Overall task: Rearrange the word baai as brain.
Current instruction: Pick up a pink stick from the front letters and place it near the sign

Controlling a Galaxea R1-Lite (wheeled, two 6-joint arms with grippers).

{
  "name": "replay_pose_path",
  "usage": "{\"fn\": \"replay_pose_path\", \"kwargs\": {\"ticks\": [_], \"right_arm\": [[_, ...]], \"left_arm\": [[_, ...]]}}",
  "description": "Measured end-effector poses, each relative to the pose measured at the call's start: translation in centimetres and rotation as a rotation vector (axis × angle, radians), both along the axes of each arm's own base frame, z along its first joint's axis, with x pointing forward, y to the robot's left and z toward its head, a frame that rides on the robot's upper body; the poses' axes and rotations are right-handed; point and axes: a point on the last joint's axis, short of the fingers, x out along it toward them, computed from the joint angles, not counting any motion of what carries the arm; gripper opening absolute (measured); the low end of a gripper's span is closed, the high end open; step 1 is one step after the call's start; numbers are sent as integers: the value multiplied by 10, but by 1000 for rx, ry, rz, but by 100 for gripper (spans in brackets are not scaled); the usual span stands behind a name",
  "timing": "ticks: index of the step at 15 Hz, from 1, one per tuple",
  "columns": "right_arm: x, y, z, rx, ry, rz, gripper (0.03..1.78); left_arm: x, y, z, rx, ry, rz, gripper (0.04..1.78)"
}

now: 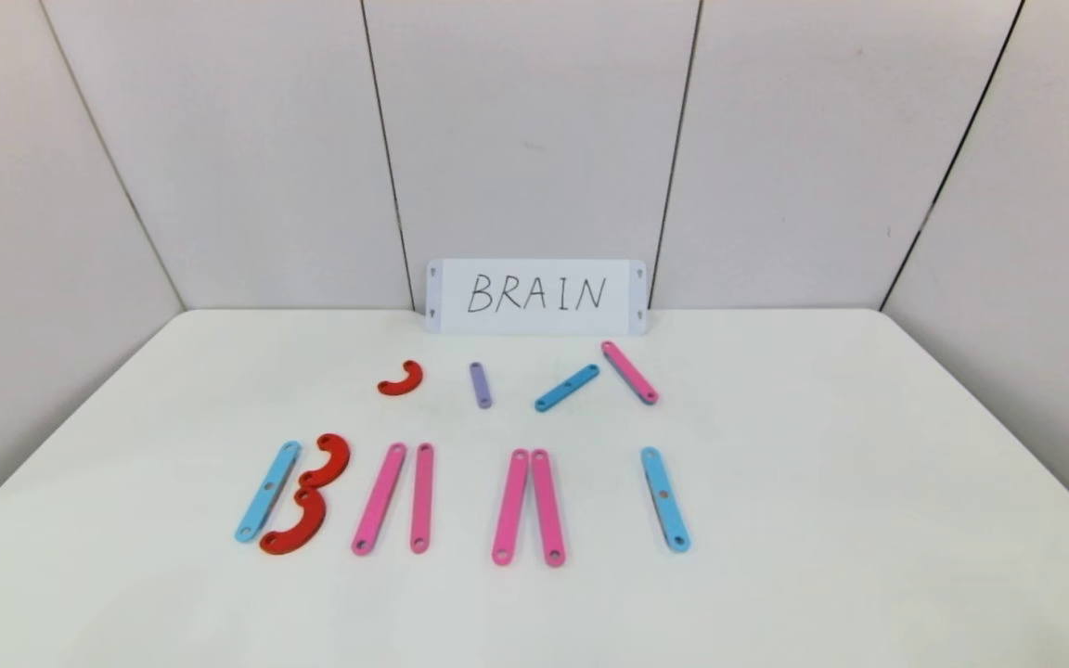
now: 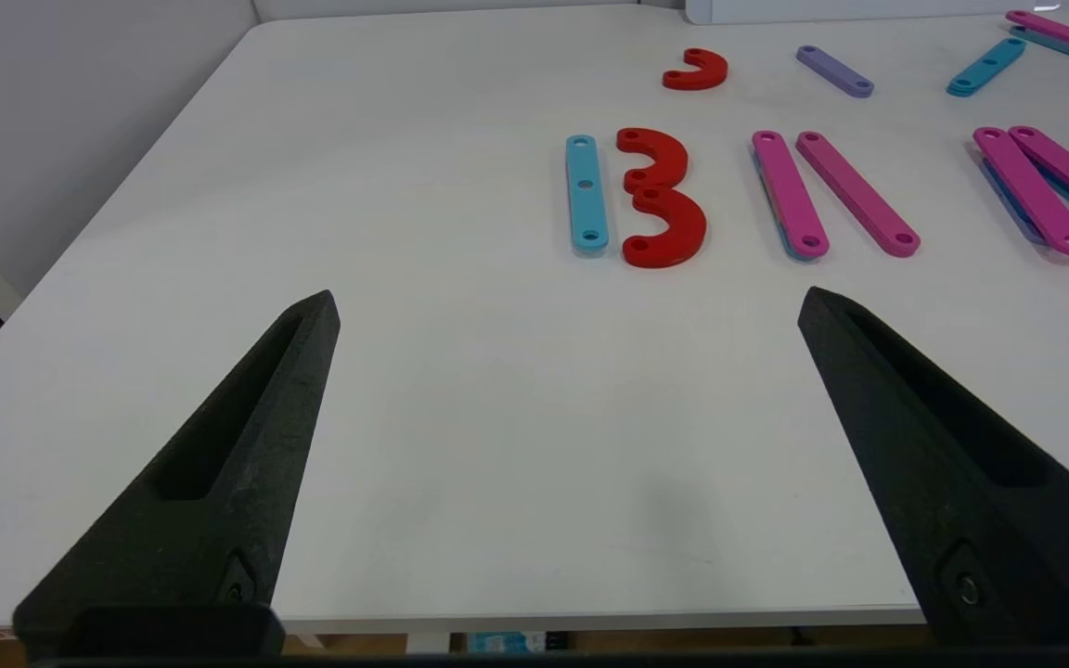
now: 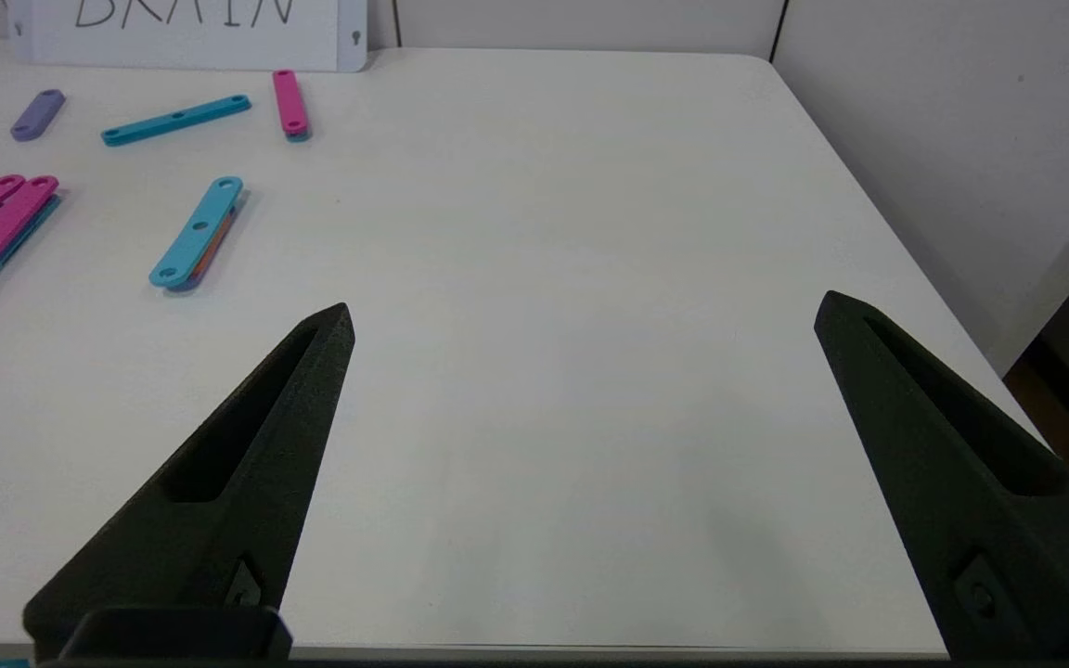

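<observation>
The left hand (image 2: 569, 301), fingers spread wide, hovers well back from the blue-and-red B (image 2: 637, 197).

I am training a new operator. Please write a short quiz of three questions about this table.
1. True or false: the left claw holds a strip.
2. How many red curves lie on the table?
3. The purple strip lies: A) behind the front row, near the card; B) inside the front row.

Key: 1 false, it is open and empty; 2 three; 3 A.
</observation>
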Motion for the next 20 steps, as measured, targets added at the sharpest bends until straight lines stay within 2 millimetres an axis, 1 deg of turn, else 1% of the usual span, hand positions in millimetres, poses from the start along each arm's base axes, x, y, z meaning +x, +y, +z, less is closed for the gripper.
{"fn": "replay_pose_path", "kwargs": {"ticks": [19, 20], "right_arm": [[0, 0, 0, -3, 2, -2, 174], [-1, 0, 3, -5, -2, -3, 174]], "left_arm": [[0, 0, 0, 0, 6, 0, 174], [0, 0, 0, 2, 8, 0, 174]]}}
